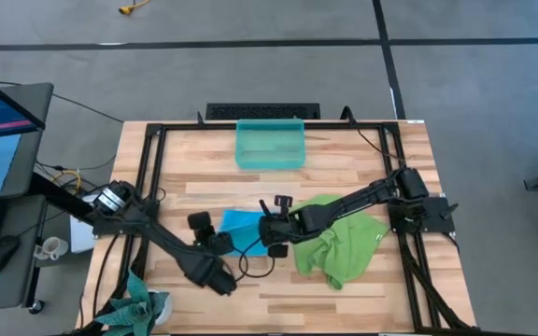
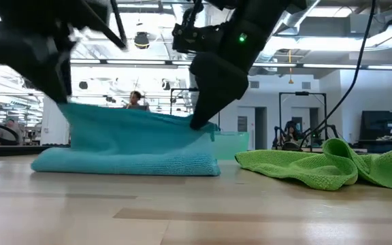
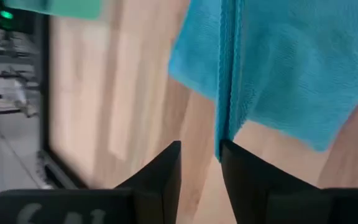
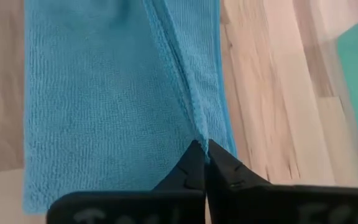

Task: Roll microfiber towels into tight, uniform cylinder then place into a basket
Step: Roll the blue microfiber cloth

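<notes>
On the wooden desk (image 1: 344, 299) we see the lime green towel (image 1: 344, 245) crumpled at the right, the empty basket (image 1: 270, 144) at the far edge, and the blue towel (image 1: 241, 227) mid-desk. Our right claw (image 4: 205, 154) pinches its raised edge; our left claw (image 3: 201, 163) stands slightly apart at its other edge.

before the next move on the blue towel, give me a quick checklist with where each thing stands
1. Right claw pinching the blue towel edge: ok, shut on the hem.
2. Left claw gripping the towel: not ok, fingers apart, edge hanging loose between them.
3. Towel rolled into a cylinder: not ok, only folded and draped.
4. Basket free to receive: ok, nothing inside it.
5. Green towel out of the way: ok, crumpled, apart from the blue one.
</notes>
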